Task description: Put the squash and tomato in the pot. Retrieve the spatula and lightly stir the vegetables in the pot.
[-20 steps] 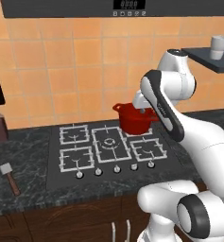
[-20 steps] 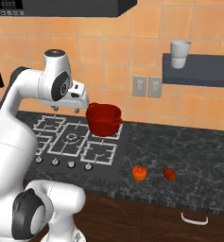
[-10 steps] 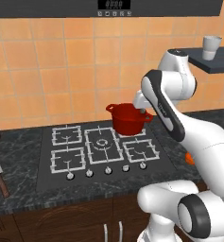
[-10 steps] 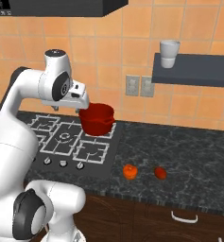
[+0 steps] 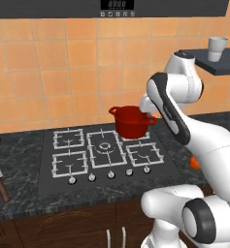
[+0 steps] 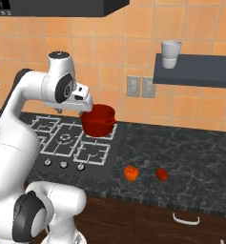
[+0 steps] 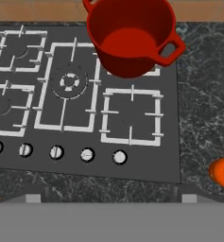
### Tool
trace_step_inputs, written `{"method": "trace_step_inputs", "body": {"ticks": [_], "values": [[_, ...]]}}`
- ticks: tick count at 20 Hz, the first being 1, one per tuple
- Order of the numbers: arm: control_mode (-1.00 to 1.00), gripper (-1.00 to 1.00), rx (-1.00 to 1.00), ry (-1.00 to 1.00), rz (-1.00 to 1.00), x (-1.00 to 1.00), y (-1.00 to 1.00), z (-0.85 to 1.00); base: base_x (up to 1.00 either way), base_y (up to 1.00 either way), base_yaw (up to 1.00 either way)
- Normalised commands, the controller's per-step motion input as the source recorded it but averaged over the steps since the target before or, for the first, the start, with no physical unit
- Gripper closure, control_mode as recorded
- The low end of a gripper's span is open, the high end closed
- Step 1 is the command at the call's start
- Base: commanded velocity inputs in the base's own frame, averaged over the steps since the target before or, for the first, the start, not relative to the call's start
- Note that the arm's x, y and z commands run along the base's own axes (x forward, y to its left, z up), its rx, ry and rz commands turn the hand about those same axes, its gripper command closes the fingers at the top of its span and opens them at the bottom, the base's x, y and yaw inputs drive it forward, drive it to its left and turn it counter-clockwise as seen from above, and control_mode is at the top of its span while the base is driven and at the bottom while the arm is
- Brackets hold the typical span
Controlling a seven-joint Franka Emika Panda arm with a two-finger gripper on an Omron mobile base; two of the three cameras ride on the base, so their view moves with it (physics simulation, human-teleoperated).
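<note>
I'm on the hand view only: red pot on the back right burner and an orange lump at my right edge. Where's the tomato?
Observer: The tomato lies on the dark counter right of the stove, just beyond the squash, apart from it.
Operator: And the spatula?
Observer: The spatula lies on the counter left of the stove, near the front edge, in the left base view.
Operator: Anything in the pot yet?
Observer: The pot looks empty; both vegetables are on the counter.
</note>
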Motion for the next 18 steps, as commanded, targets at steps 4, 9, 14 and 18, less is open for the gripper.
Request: {"method": "trace_step_inputs", "body": {"ticks": [4, 9, 14, 18], "values": [[-1.0, -1.0, 0.0, 0.12, -0.14, -0.06, -0.84, -0.43, 0.0, 0.0, 0.0], [-1.0, -1.0, 0.0, 0.07, -0.09, -0.05, -0.58, -0.36, 0.0, 0.0, 0.0], [-1.0, -1.0, -0.07, 0.0, -0.06, 0.0, -0.95, -0.7, 0.0, 0.0, 0.0], [-1.0, -1.0, -0.04, 0.05, -0.05, 0.02, -0.97, -0.79, 0.0, 0.0, 0.0]]}}
